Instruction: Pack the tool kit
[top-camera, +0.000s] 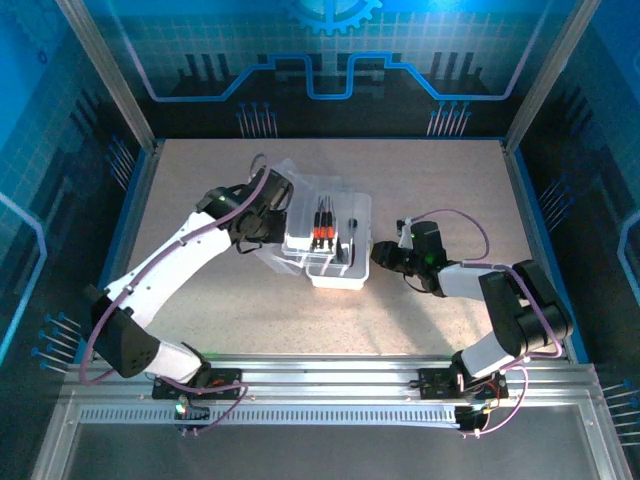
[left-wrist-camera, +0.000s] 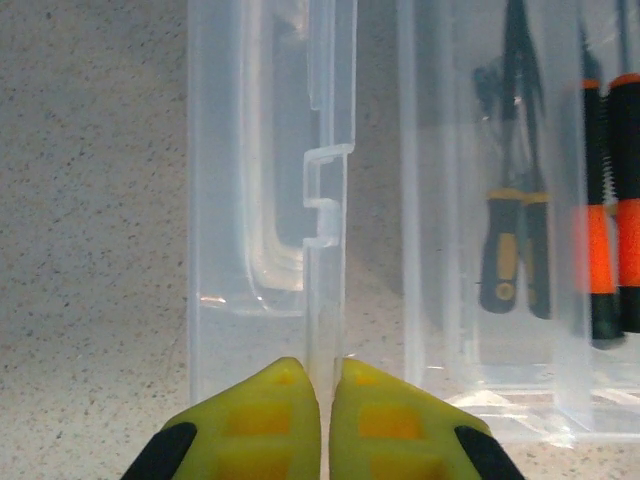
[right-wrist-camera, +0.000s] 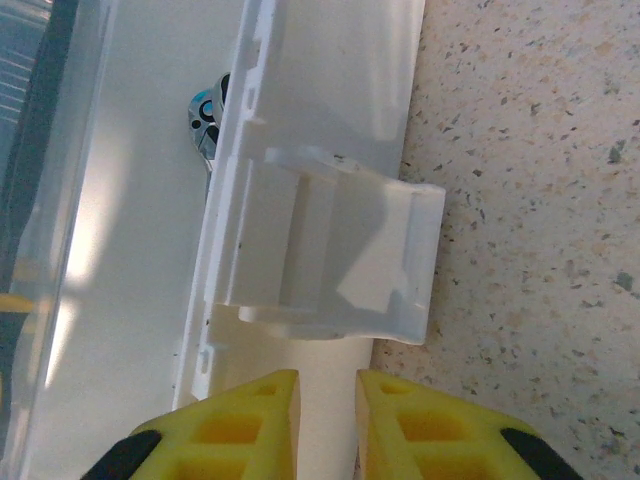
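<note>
Left tool (left-wrist-camera: 326, 385) clenched on case lid (left-wrist-camera: 250, 150) edge; right tool (right-wrist-camera: 328, 395) grip unclear (pliers (left-wrist-camera: 515, 250) blurred thru plastic)

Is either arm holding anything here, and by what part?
The left gripper pinches the clear case by a thin plastic edge. The right gripper sits at the latch, jaws slightly apart; whether it grips cannot be told.

Clear case (top-camera: 336, 279) mid-table; orange-black screwdrivers (top-camera: 322, 232), pliers (left-wrist-camera: 515, 250) inside.
</note>
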